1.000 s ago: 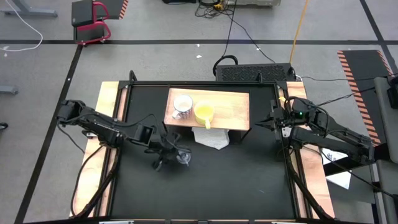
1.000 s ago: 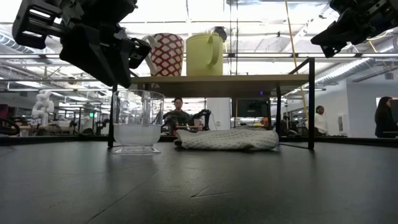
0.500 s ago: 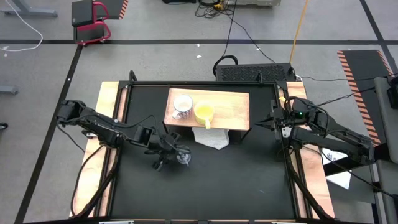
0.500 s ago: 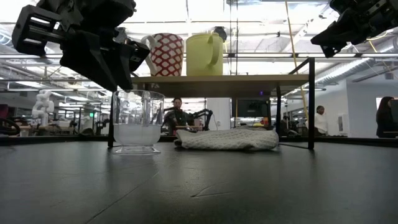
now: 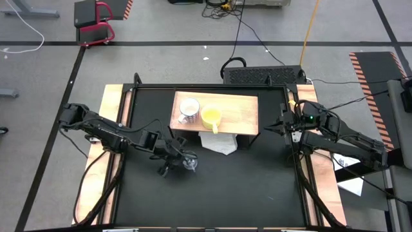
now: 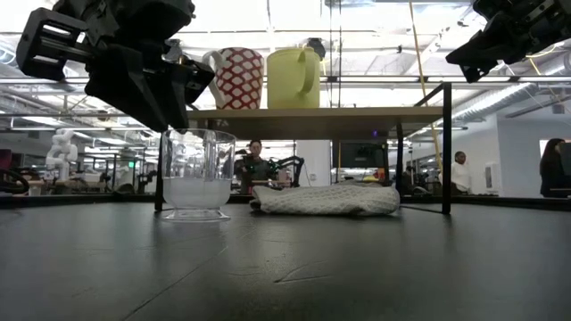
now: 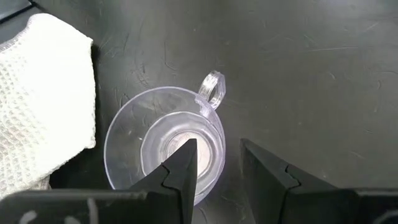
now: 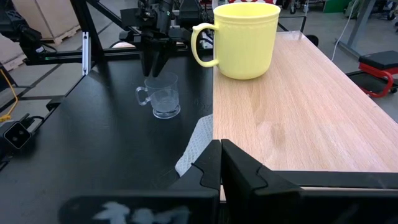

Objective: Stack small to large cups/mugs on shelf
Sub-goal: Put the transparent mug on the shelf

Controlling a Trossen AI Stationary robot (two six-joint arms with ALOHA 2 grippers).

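Observation:
A clear glass cup (image 7: 165, 146) with a small handle (image 7: 212, 89) stands upright on the black table, in front of the shelf's left end (image 6: 198, 174). My left gripper (image 7: 217, 152) hovers open just above its rim, pointing steeply down, with one fingertip over the inside and the other outside the wall (image 6: 174, 125). On the light-wood shelf (image 5: 238, 113) stand a white mug with a red pattern (image 6: 237, 78) and a yellow mug (image 8: 244, 40), side by side. My right gripper (image 8: 221, 146) waits shut, raised by the shelf's right end.
A white knitted cloth (image 5: 219, 143) lies on the table under the shelf's front edge, close to the right of the glass cup (image 7: 37, 106). The shelf's right half (image 8: 298, 112) is bare wood. People show in the room behind the table.

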